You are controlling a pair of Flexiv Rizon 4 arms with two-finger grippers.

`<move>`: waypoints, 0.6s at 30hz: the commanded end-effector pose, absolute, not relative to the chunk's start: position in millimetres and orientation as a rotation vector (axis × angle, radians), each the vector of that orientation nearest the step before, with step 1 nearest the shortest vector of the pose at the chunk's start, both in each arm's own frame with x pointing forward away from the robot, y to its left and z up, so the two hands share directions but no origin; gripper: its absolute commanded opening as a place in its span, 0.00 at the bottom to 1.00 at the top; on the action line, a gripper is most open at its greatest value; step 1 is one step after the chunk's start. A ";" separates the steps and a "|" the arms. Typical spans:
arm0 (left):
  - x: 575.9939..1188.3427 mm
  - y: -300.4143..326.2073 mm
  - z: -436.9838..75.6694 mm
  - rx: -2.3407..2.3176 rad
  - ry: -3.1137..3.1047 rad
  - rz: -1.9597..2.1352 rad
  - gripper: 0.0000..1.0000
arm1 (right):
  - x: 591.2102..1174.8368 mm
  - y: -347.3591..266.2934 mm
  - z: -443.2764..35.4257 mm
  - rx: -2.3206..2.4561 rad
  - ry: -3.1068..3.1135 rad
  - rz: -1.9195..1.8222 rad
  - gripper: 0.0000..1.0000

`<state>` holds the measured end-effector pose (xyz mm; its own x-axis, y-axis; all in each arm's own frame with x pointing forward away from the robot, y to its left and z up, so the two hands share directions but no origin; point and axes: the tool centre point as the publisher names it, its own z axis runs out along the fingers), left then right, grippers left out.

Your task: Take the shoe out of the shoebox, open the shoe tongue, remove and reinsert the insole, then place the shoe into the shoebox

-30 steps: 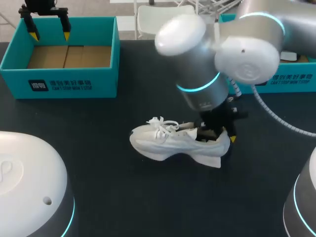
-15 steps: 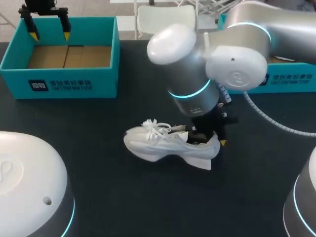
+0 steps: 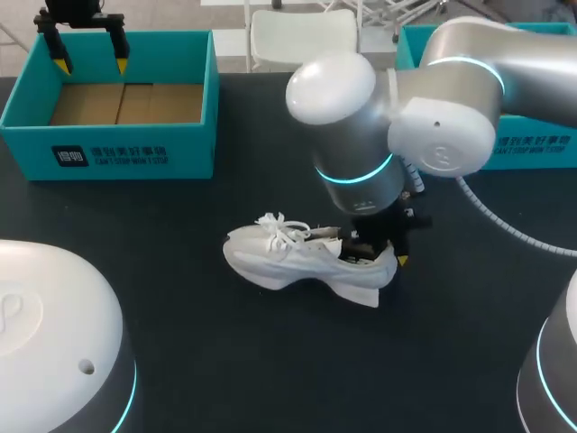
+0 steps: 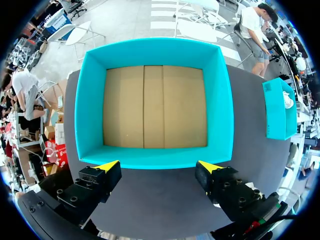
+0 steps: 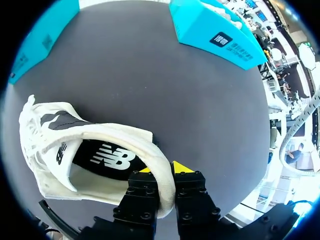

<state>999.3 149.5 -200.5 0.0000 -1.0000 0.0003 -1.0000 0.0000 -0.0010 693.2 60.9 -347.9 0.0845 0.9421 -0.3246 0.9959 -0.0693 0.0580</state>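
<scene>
The white shoe lies on its sole at the centre of the head view on the dark table, toe toward the left, heel toward the right, its laces loose on top. The right gripper comes down at a slant on the heel. In the right wrist view its fingers are clamped on the back of the heel collar, one finger inside the shoe and one outside, with the black insole lying inside just ahead of them. The teal shoebox sits at the upper left of the head view, well apart from the shoe, its brown cardboard floor showing. The left gripper hangs high above the box's near side, fingers spread wide and holding nothing. A second teal box stands at the upper right, behind the right arm.
</scene>
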 end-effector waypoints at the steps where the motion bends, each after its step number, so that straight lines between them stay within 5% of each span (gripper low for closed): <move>1: 999.4 149.7 -200.3 -2.221 2.221 -0.001 1.00 | 695.4 66.6 -365.6 2.094 1.944 -0.316 0.00; 4: 999.4 149.7 -200.3 -2.221 2.221 -0.001 1.00 | 695.6 66.7 -370.5 2.087 1.952 -0.325 0.00; 8: 999.4 149.7 -200.3 -2.221 2.221 -0.001 1.00 | 696.7 64.4 -371.1 2.095 1.949 -0.325 0.38; 11: 999.4 149.7 -200.3 -2.221 2.221 -0.001 1.00 | 695.8 62.4 -363.4 2.096 1.949 -0.316 0.51; 12: 999.4 149.7 -200.3 -2.221 2.221 -0.001 1.00 | 695.5 62.0 -360.3 2.095 1.950 -0.312 0.92; 13: 999.4 149.7 -200.3 -2.221 2.221 -0.001 1.00 | 695.0 61.7 -356.1 2.092 1.950 -0.303 1.00; 18: 999.4 149.7 -200.3 -2.221 2.221 -0.001 1.00 | 689.4 58.5 -331.1 2.097 1.969 -0.241 1.00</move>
<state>999.3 149.5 -200.5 0.0000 -1.0000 0.0004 -1.0000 0.0000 -0.0010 697.3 71.0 -349.8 0.0716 0.9456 -0.3173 0.9969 -0.0580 0.0522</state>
